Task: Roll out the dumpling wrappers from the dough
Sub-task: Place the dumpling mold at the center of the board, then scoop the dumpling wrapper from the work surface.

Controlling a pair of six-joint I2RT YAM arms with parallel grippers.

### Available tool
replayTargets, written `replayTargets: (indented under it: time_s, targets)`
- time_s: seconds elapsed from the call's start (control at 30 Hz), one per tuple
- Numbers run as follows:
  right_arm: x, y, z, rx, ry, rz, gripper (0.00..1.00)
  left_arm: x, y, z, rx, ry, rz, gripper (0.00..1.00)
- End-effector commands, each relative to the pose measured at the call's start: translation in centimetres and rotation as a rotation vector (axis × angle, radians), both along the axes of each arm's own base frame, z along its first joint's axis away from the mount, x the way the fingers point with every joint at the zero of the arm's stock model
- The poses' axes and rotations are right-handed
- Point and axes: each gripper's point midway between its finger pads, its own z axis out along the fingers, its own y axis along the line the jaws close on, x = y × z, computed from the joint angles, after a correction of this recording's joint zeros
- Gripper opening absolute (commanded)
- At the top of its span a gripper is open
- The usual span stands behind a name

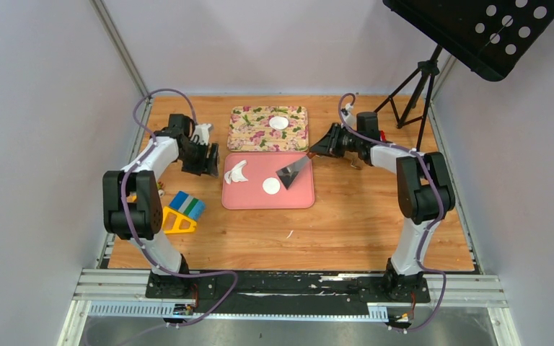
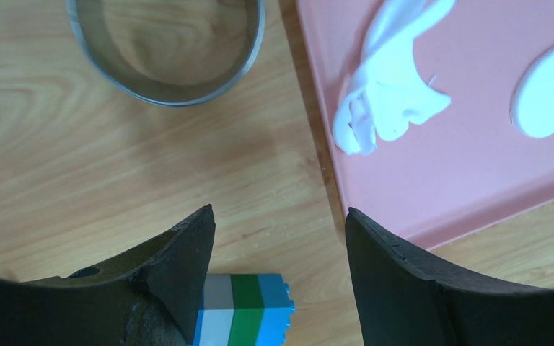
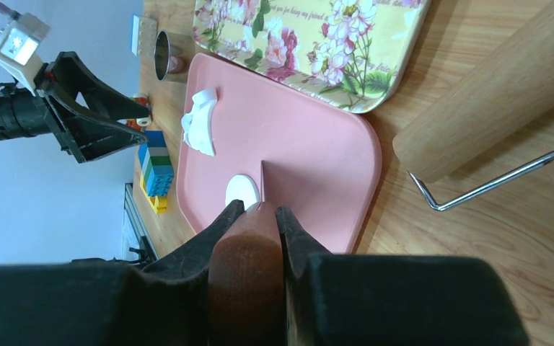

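Left arm (image 1: pixel 153 155) is up off its base, elbow bent, forearm running toward 1 o'clock. The left claw (image 1: pixel 211 162) turns in toward 4 o'clock and tilts downward, jaws spread wide with nothing between them. Across the way, the right arm (image 1: pixel 388 155) mirrors it, elbow high and forearm heading for 10 o'clock. The right claw (image 1: pixel 319 148) points at 9 o'clock, its fingers (image 3: pixel 220 231) clamped tight on the scraper (image 3: pixel 247 259) handle.
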Motion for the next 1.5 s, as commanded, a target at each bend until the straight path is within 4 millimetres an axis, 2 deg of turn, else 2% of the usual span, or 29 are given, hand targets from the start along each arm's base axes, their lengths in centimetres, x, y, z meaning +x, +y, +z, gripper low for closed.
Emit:
replayTargets:
  time_s: [0.0, 0.2, 0.37, 0.83, 1.0, 1.17, 1.3, 1.4, 1.47]
  targets:
    - [-0.7, 1.0, -2.2, -0.017, 0.008, 0.046, 0.0, -0.3, -2.1, 1.5, -0.018, -0.072, -0.099, 0.74]
    - [-1.5, 0.8, -1.6, -0.006, -0.128, 0.068, 0.0, -0.9, -3.1, 1.0, -0.054, -0.059, -0.114, 0.73]
    - [-2.0, 0.9, -1.5, 0.01, -0.162, 0.098, 0.0, -1.1, -3.2, 0.9, -0.061, -0.067, -0.116, 0.72]
    - [-1.8, -0.1, -2.8, 0.073, -0.086, 0.059, 0.0, -1.7, -4.0, -0.9, -0.055, -0.022, -0.128, 0.71]
    - [-1.2, -1.1, -1.3, 0.144, -0.069, 0.029, 0.0, -1.8, -4.0, -1.1, -0.053, -0.022, -0.13, 0.71]
    - [-1.4, -1.1, -0.6, 0.199, -0.049, 0.034, 0.0, -1.6, -4.1, -1.3, -0.059, -0.015, -0.127, 0.71]
    - [-1.1, -1.8, -0.5, 0.127, -0.058, 0.001, 0.0, -1.5, -4.0, -1.0, -0.052, -0.026, -0.126, 0.71]
    - [-1.5, -2.1, 0.2, 0.093, -0.073, -0.005, 0.0, -1.4, -3.7, -0.9, -0.039, -0.035, -0.116, 0.71]
    - [-2.0, -2.1, -0.1, 0.088, -0.066, -0.008, 0.0, -1.4, -3.6, -1.1, -0.035, -0.031, -0.11, 0.71]
